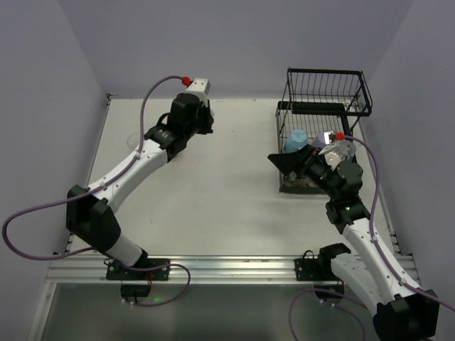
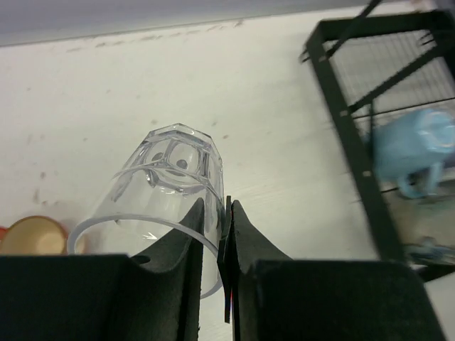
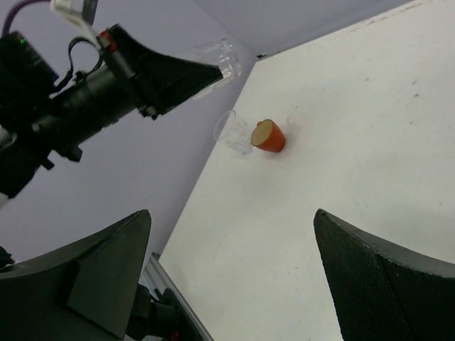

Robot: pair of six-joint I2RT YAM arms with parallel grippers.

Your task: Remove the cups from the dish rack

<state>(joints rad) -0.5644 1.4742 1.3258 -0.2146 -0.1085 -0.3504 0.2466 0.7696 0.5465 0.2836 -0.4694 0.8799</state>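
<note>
My left gripper (image 2: pixel 217 206) is shut on the rim wall of a clear glass (image 2: pixel 170 174), one finger inside and one outside. The right wrist view shows that same held glass (image 3: pixel 226 57) lifted above the table. By the table's left edge a second clear glass (image 3: pixel 234 131) stands a short way left of an orange-red cup (image 3: pixel 269 135) standing upright. The black wire dish rack (image 1: pixel 323 106) stands at the back right with a light blue cup (image 1: pixel 296 140) in its lower tray. My right gripper (image 1: pixel 288 165) hangs open at the rack's front left corner, holding nothing (image 3: pixel 232 213).
Another clear item (image 1: pixel 340 149) shows in the rack's lower tray beside my right wrist. Walls close off the table at the back and on both sides. The aluminium rail (image 1: pixel 227 268) with both arm bases runs along the near edge.
</note>
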